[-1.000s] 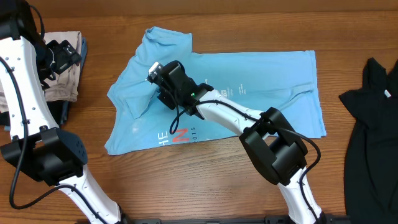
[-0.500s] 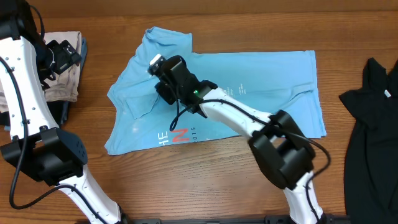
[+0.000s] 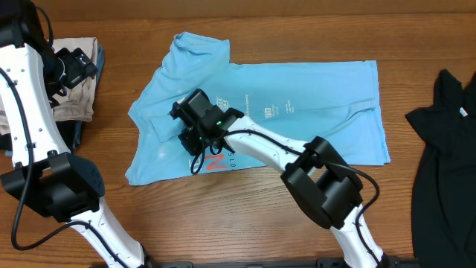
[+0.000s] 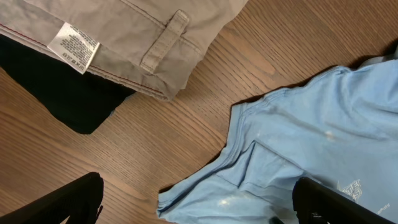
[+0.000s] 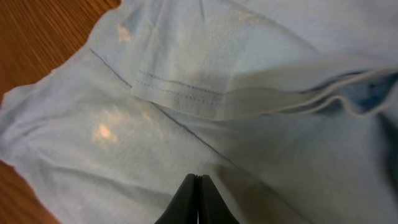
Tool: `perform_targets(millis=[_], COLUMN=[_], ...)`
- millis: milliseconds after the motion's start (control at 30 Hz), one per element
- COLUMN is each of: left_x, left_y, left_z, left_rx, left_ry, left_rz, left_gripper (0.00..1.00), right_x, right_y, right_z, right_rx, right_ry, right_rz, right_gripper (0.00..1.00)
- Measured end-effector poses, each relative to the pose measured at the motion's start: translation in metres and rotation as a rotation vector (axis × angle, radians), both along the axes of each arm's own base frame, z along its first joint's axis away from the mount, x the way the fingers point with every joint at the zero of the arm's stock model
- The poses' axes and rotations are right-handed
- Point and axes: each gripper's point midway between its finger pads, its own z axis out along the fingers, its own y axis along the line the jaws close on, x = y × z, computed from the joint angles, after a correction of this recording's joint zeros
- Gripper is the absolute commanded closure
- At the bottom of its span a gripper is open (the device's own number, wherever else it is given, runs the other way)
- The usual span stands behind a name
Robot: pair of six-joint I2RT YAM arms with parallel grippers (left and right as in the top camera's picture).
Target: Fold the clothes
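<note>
The light blue T-shirt (image 3: 312, 97) lies spread on the wooden table with one sleeve folded in at the left and white lettering and a red mark near its front edge. My right gripper (image 3: 192, 140) is shut, its tips low over the shirt's left part beside the print. In the right wrist view the closed fingers (image 5: 199, 180) point at the cloth (image 5: 217, 74) below the sleeve hem, with nothing pinched between them. My left gripper (image 3: 71, 67) is open and empty at the far left; in its wrist view (image 4: 199, 205) the shirt's sleeve (image 4: 311, 143) shows.
A beige folded garment (image 3: 74, 82) lies at the left on a dark item (image 4: 62, 93), and it also shows in the left wrist view (image 4: 124, 31). A plain black garment (image 3: 446, 134) lies at the right edge. Bare wood (image 3: 245, 216) runs along the front.
My right gripper has moved from the shirt's upper left down toward the front, onto the area by the print. The left arm has not moved.
</note>
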Motion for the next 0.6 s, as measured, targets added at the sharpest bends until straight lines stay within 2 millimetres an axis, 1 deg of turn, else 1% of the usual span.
perform_targets(millis=[33,67,167,300,367,400,433,467,500,533,567,600], left_x=[0.000,0.000,0.000,0.000,0.000,0.000,0.000,0.000,0.000,0.000,0.000,0.000], left_y=[0.000,0.000,0.000,0.000,0.000,0.000,0.000,0.000,0.000,0.000,0.000,0.000], left_z=[0.000,0.000,0.000,0.000,0.000,0.000,0.000,0.000,0.000,0.000,0.000,0.000], left_rx=[0.000,0.000,0.000,0.000,0.000,0.000,0.000,0.000,0.000,0.000,0.000,0.000], left_ry=[0.000,0.000,0.000,0.000,0.000,0.000,0.000,0.000,0.000,0.000,0.000,0.000], left_rz=[0.000,0.000,0.000,0.000,0.000,0.000,0.000,0.000,0.000,0.000,0.000,0.000], left_gripper=[0.00,0.00,0.00,0.00,0.00,0.00,0.00,0.00,0.00,0.00,0.00,0.00], right_x=[0.001,0.002,0.007,0.012,0.016,0.017,0.018,0.021,0.031,0.042,0.061,0.076], right_y=[0.002,0.003,0.009,0.014,0.018,0.018,0.016,0.012,0.000,-0.012,-0.037,-0.064], right_z=[-0.007,-0.009,-0.006,-0.010,-0.006,-0.005,-0.005,-0.001,0.020,0.045,0.091,0.128], right_rx=[0.002,0.006,0.033,0.053,0.074,0.077,0.072,0.072,0.084,0.103,0.141,0.170], right_ry=[0.002,-0.001,-0.025,-0.044,-0.062,-0.065,-0.061,-0.062,-0.071,-0.092,-0.134,-0.174], right_rz=[0.001,-0.001,-0.001,-0.001,-0.001,-0.002,-0.007,-0.015,-0.046,-0.073,-0.130,-0.182], right_gripper=[0.96,0.96,0.96,0.96,0.95,0.93,0.89,0.78,0.56,0.43,0.36,0.18])
